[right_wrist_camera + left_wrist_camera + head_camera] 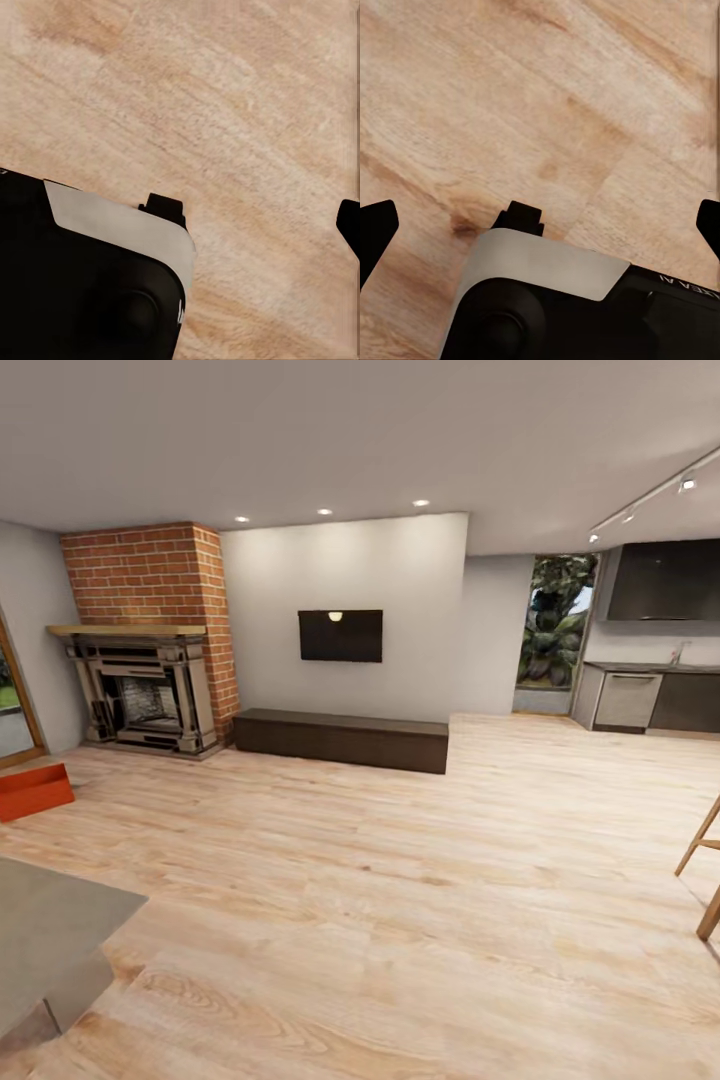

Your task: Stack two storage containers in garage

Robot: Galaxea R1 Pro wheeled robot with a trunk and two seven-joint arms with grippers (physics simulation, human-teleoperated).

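Orange-red, one storage container (33,791) is seen in the head view on the wood plank floor (400,880) at the left edge, near the brick fireplace (145,650); a dark bench (342,738) is placed under the TV (340,635). In the left wrist view, the left gripper (544,225) is held wide open above the planks. In the right wrist view, one fingertip (349,225) of the right gripper is shown, so its opening cannot be told.
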